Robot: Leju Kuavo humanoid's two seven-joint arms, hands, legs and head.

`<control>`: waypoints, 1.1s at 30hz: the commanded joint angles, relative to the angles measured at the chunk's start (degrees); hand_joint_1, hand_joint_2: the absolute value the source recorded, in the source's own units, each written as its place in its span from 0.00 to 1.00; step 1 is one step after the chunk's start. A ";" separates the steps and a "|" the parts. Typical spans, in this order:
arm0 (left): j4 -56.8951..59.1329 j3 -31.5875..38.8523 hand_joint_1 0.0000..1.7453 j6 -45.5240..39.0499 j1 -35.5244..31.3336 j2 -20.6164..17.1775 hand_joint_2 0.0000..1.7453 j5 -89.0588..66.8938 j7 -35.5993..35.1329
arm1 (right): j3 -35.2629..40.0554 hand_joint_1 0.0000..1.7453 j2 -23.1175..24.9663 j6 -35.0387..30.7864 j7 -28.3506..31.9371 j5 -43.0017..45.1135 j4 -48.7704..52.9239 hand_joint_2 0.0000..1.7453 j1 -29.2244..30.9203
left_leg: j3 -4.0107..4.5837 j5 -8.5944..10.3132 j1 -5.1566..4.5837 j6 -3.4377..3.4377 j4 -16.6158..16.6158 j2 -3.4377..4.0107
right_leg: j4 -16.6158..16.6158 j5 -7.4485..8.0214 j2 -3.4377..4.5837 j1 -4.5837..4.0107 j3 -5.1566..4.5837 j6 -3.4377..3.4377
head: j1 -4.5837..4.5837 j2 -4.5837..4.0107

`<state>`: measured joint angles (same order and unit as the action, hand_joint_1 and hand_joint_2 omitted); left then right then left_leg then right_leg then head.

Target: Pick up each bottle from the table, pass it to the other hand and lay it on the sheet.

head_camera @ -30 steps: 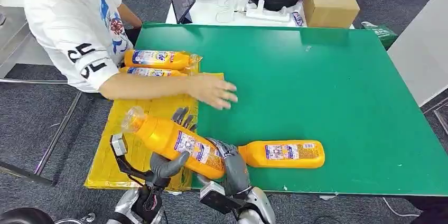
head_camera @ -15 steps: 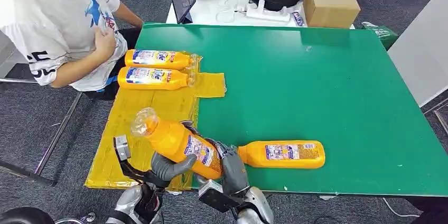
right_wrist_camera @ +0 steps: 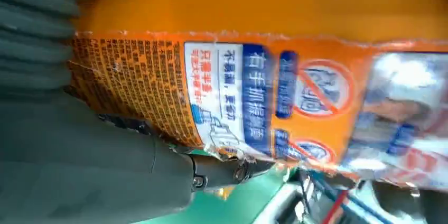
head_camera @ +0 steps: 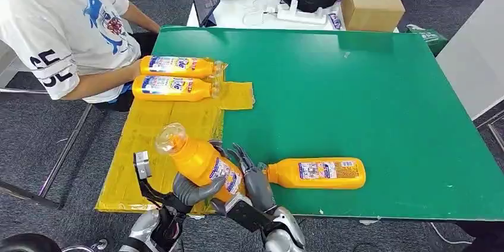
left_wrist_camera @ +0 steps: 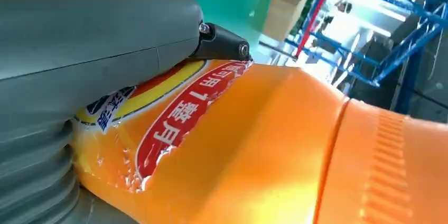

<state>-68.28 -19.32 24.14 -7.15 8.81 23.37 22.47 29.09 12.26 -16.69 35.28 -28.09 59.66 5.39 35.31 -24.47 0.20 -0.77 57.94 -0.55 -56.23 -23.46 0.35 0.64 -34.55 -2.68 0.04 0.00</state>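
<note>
the left hand (head_camera: pixel 193 189) grips the lower body of the held bottle (head_camera: pixel 202 163), thumb wrapped across its front, at the near edge where the yellow sheet (head_camera: pixel 148 139) meets the green table (head_camera: pixel 356 97). the right hand (head_camera: pixel 252 182) sits just beside it on the bottle's other side, fingers spread and raised; in the head view they look to be off the bottle, while the right wrist view has the label (right_wrist_camera: pixel 253 97) close against the palm with the thumb (right_wrist_camera: pixel 158 176) under it, so i cannot tell whether that hand grasps it or only touches. the left wrist view shows the thumb (left_wrist_camera: pixel 105 28) pressed onto the orange body (left_wrist_camera: pixel 253 150) and its label edge.

the held bottle is tilted, cap end up and away toward the sheet, base down at the hands; its long axis runs diagonally from near-right to far-left.

a second bottle (head_camera: pixel 315 173) lies flat on the table just right of the hands, cap toward them. two more bottles (head_camera: pixel 175 76) lie side by side at the sheet's far end, caps pointing right. a person in a white shirt (head_camera: pixel 59 20) sits beside them.
</note>
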 commanded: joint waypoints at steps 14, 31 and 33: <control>-4.05 18.04 1.00 -48.33 -10.98 1.41 1.00 -31.34 12.56 | -6.93 0.00 -3.71 -1.46 1.91 5.86 26.67 0.00 -4.75 | -0.19 -0.13 0.09 0.06 0.14 0.01 | -0.08 -0.13 -0.10 -0.11 0.22 0.11 | 0.00 0.00; 10.92 14.87 1.00 -61.66 -19.24 -2.85 1.00 -59.93 6.28 | -10.77 0.00 -1.46 -10.92 4.72 12.14 33.00 0.00 -5.06 | -0.25 -0.02 0.05 0.05 0.00 -0.04 | -0.01 -0.07 -0.13 -0.07 0.26 0.11 | 0.00 0.00; 20.51 11.47 1.00 -60.40 -23.28 -5.12 1.00 -71.37 1.54 | -8.79 0.00 -2.86 -14.81 4.72 13.43 36.03 0.00 -4.48 | -0.13 0.07 -0.01 0.03 -0.01 -0.13 | -0.03 -0.03 -0.20 0.00 0.13 0.08 | 0.00 0.00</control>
<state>-69.35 -2.34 -35.37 -20.11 8.92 -28.32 31.69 20.09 10.60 -24.92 39.54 -16.98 90.27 -0.35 35.32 -24.41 0.19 -0.78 57.96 -0.53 -56.24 -23.43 0.35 0.65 -34.59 -2.68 0.04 0.00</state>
